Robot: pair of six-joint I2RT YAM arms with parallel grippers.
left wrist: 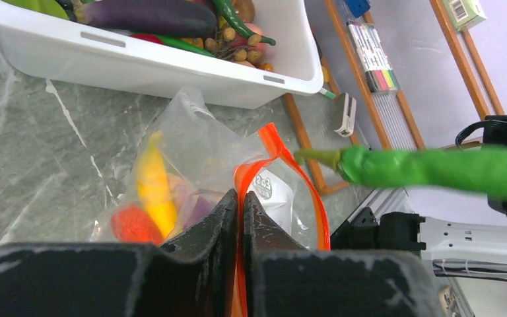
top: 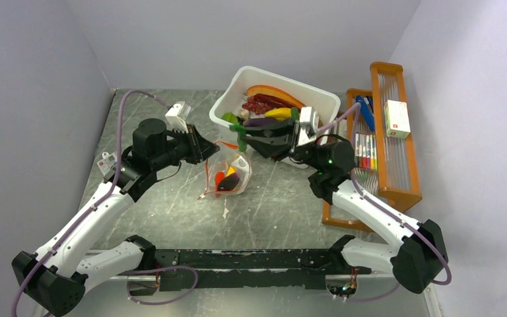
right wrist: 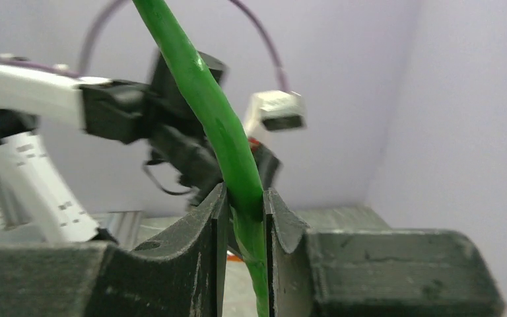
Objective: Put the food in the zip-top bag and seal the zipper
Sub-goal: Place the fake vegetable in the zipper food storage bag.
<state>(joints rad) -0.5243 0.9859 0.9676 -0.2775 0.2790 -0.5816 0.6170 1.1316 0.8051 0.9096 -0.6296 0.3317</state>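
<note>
1. The right gripper (right wrist: 241,198) is pinching a green pepper (right wrist: 218,119) low on its body. Most of the pepper's length juts past the fingers, just in front of the tub (left wrist: 171,69).
2. The left gripper (left wrist: 239,198) is pressed together on the zipper (left wrist: 272,139) and holds the bag (left wrist: 191,152) mouth up, also just in front of the tub.
3. Yellow, red and purple food (left wrist: 152,185) sits in the bag; more lies in the tub.
4. The pepper looks light, stiff and glossy, so it could pivot or slip in a 2-finger pinch. A grip nearer its middle would be steadier.
5. The bag is thin, limp and crinkly. Only the zipper strip seems firm enough to hold, and its mouth may sag shut.
</note>
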